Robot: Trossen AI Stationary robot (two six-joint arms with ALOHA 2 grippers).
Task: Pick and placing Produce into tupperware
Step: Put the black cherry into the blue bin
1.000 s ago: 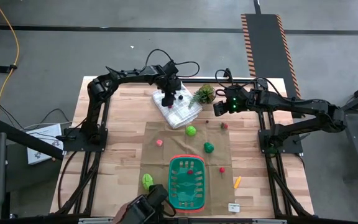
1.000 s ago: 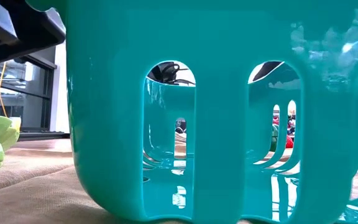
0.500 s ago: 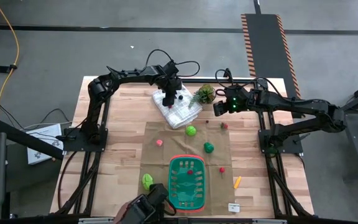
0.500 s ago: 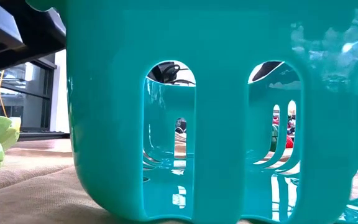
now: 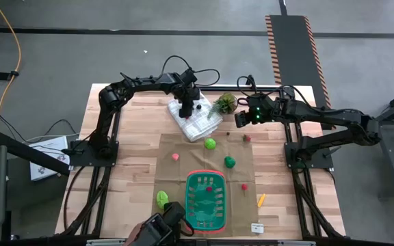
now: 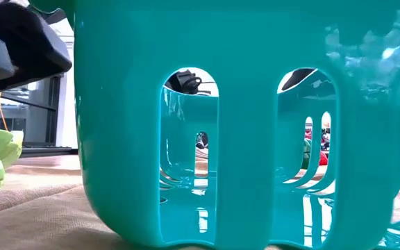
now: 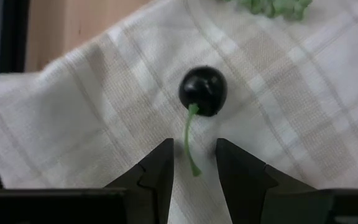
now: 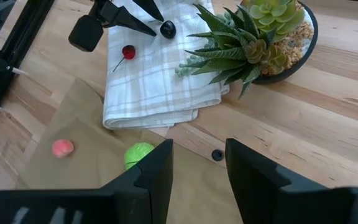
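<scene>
A dark cherry (image 7: pixel 202 90) with a green stem (image 7: pixel 190 140) lies on the folded white cloth (image 5: pixel 195 117) at the table's far side. My left gripper (image 7: pixel 194 163) slants down over it, open, one fingertip on either side of the stem and apart from it. A red cherry (image 8: pixel 128 52) lies on the same cloth. More produce sits on the brown mat: green pieces (image 5: pixel 210 143) (image 5: pixel 230 161), a pink one (image 5: pixel 175 156), red ones (image 5: pixel 247 138) (image 5: pixel 244 186) and an orange piece (image 5: pixel 260 199). The tupperware (image 5: pixel 205 198) stands near the front with a red piece (image 5: pixel 209 188) inside. My right gripper (image 8: pixel 197 165) hangs open above the far right.
A potted succulent (image 5: pixel 224 104) stands next to the cloth, between the two grippers. A light green piece (image 5: pixel 161 199) lies left of the tupperware. A small white tag (image 5: pixel 256 227) and a dark object (image 5: pixel 159 232) are at the near edge. The low view is filled by the tupperware's wall (image 6: pixel 255 125).
A dark object close to the low camera has tipped. Both arms have kept still.
</scene>
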